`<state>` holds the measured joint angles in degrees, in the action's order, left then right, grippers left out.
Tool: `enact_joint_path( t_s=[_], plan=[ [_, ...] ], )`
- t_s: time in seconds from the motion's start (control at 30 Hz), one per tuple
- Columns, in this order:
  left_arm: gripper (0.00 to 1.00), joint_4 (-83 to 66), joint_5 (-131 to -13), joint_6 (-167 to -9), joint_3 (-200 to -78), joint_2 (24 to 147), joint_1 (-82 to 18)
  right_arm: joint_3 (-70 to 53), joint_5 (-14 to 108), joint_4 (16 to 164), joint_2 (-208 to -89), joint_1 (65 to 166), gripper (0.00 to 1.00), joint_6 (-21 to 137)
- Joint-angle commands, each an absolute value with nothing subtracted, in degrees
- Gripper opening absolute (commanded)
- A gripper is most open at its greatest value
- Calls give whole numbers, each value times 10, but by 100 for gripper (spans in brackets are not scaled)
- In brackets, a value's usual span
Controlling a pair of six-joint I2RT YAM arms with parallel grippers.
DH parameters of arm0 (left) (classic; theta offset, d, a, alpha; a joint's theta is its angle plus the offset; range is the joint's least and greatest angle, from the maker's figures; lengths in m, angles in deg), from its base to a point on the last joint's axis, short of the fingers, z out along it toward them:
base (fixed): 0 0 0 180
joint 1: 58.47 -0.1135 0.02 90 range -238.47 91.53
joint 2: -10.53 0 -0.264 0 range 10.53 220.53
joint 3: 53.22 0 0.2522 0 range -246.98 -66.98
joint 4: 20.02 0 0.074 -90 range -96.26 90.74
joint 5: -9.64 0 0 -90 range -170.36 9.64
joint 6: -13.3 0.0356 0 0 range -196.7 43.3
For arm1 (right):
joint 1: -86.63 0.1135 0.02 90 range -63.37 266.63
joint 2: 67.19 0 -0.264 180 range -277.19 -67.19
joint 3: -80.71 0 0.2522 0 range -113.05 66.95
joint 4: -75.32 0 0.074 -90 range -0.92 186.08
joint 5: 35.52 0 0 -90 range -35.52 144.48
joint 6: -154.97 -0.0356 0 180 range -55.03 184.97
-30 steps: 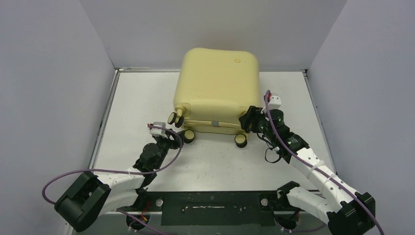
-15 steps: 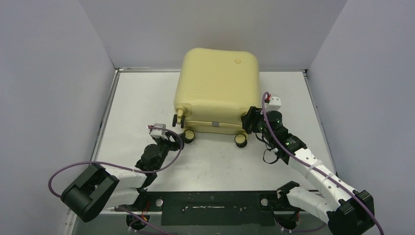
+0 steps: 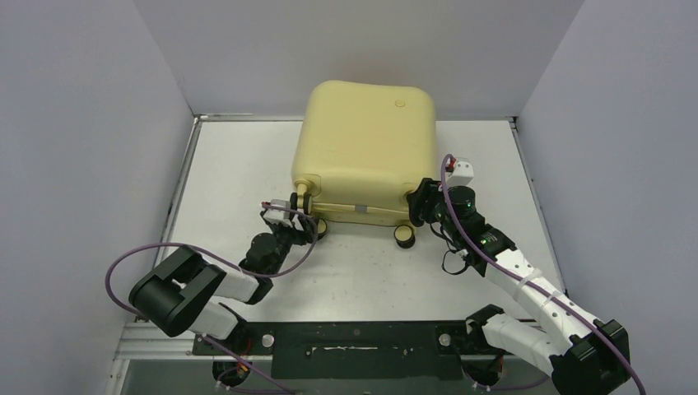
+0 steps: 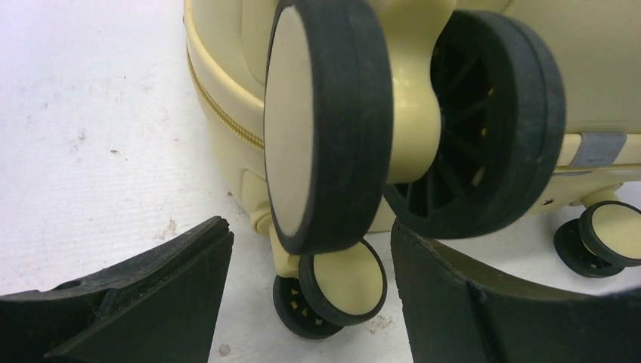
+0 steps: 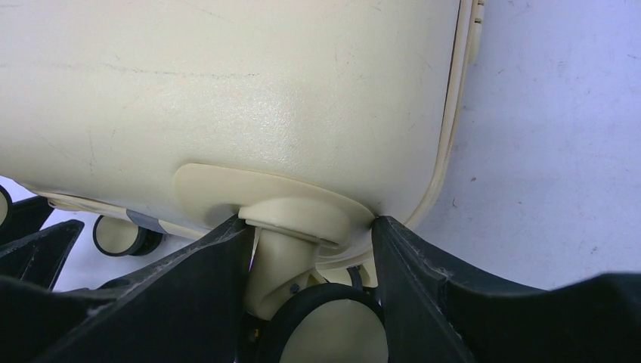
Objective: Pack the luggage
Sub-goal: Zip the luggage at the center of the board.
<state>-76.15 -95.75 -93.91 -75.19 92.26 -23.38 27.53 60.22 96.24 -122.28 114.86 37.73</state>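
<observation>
Currently the luggage [image 3: 366, 148] lies flat and closed at the far centre of the desk [image 3: 239, 164], with its wheels facing the arm bases. Left gripper [image 3: 296, 218]: jaws spread wide at the near-left corner. The upper left caster [image 4: 325, 121] sits just beyond the gap between the fingers, untouched. Right gripper [image 3: 418, 206]: jaws straddle the upper right caster stem [image 5: 291, 249], close against its collar. Whether they clamp it cannot be determined.
</observation>
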Motion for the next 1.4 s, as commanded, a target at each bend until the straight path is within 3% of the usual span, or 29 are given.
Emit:
enact_joint_path(
  t_s=[0.0,0.13,0.6,0.8,1.1,1.37],
  plan=[
    [74,-824,-965,-913,-780,941,-238,270,596,877,-1221,1152,0,356],
    [69,-821,-964,-899,-798,955,-238,274,594,874,-1222,1153,0,354],
    [29,-782,-948,-870,-837,976,-238,271,587,873,-1229,1153,0,350],
    [0,-776,-954,-863,-834,969,-238,271,588,873,-1231,1153,0,351],
    [0,-771,-911,-828,-824,951,-226,271,588,871,-1240,1154,0,346],
    [0,-736,-911,-780,-835,935,-154,270,586,870,-1247,1154,0,341]
  ],
)
